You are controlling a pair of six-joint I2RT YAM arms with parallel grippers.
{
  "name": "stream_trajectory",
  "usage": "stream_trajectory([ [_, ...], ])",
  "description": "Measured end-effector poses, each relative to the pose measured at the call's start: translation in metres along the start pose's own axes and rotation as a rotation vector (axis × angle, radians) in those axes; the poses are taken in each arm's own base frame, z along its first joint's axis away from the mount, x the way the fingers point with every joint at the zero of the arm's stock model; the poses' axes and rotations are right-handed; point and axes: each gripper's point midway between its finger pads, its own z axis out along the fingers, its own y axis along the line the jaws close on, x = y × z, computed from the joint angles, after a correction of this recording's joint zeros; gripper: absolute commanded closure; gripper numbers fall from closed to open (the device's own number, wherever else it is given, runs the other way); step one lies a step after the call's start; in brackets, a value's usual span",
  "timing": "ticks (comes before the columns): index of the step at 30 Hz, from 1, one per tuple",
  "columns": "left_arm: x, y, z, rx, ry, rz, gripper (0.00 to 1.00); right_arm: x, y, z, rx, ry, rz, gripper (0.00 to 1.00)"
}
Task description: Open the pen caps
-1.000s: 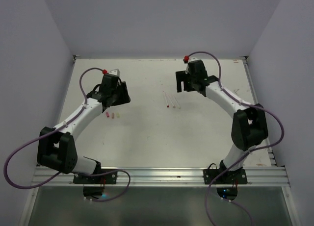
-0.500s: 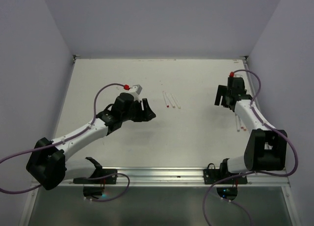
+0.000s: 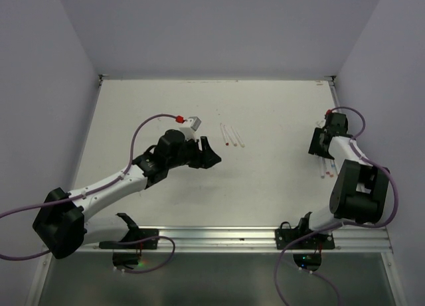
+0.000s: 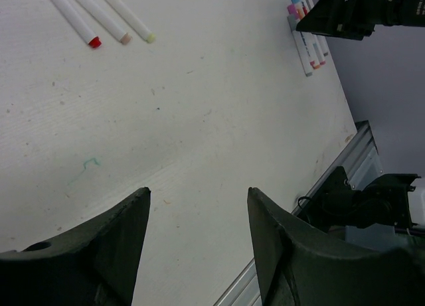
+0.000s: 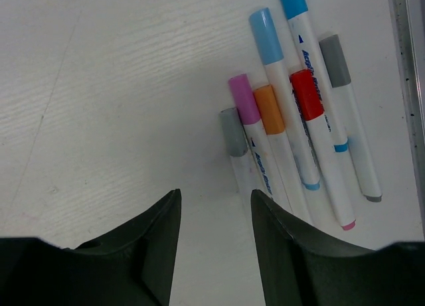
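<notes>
pens lie bunched at the table's right edge under the half-open right gripper; light, stiff and probably slick, their pen caps want a mid-cap pinch. left gripper gapes empty.

Capped pens packed touching, edge rail just beside; bare table all round three uncapped pens.

7 capped pens on table
</notes>
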Motion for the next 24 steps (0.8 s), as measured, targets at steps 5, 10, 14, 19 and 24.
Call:
stream_trajectory([
  [5, 0.002, -0.001, 0.000, 0.012, 0.006, 0.001, 0.36, 0.007, 0.000, 0.008, -0.004, 0.031, -0.020, 0.51],
  [10, 0.003, -0.002, 0.000, 0.017, 0.009, 0.001, 0.36, 0.014, -0.003, 0.015, 0.003, 0.064, -0.024, 0.52],
  [14, 0.004, -0.001, 0.002, 0.017, 0.013, 0.001, 0.36, 0.017, -0.008, 0.017, 0.010, 0.074, -0.015, 0.53],
  [19, 0.005, 0.000, 0.003, 0.015, 0.017, 0.000, 0.36, 0.024, -0.012, 0.024, 0.016, 0.110, -0.015, 0.55],
  [24, 0.005, 0.000, 0.003, 0.015, 0.016, 0.001, 0.36, 0.020, -0.009, 0.029, -0.004, 0.123, -0.020, 0.67],
])
